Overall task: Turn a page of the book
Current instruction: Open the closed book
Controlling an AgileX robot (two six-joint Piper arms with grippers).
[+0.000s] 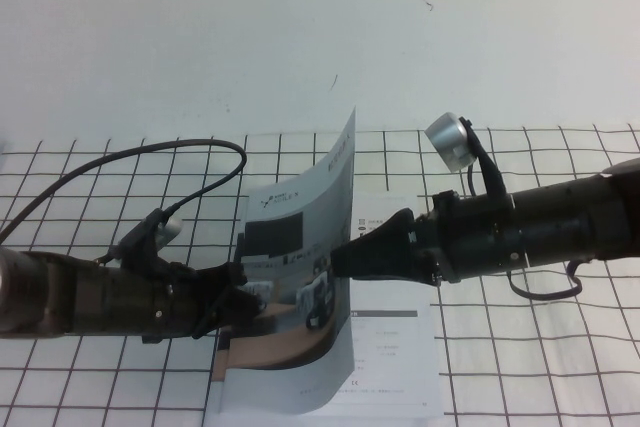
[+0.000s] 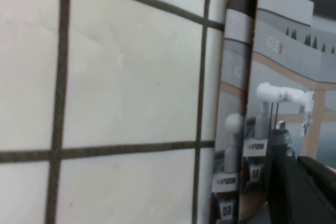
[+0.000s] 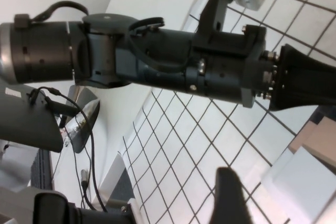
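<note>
1. Table [image 1: 560, 367]: white sheet ruled with a dark square grid, matte and flat; plain white beyond the grid toward 12 o'clock. I see no containers on it.

2. Book [image 1: 395, 367]: thin glossy booklet lying at 6 o'clock on the grid, its inner white page flat and printed with small tables.

3. Page [image 1: 305, 277]: the front cover leaf, lifted and standing nearly upright, bowed in a soft curve, its top corner pointing to 12 o'clock. The photo side faces 9 o'clock and carries grey, tan and dark printed areas. In the left wrist view the same glossy leaf shows white robot arms on a tan surface.

4. Right claw [image 1: 345, 259]: black, tapered housing, coming in from 3 o'clock; its tip meets the raised page at about mid-height. I read its fingers as spread wide; I cannot tell whether they bear on the paper.

5. Left claw [image 1: 238, 292]: dark, coming in from 9 o'clock, sitting at the spine-side edge of the book against the cover's lower part. I cannot tell its state.

6. Cable [image 1: 150, 152]: thin black loop arching above the left arm.
</note>
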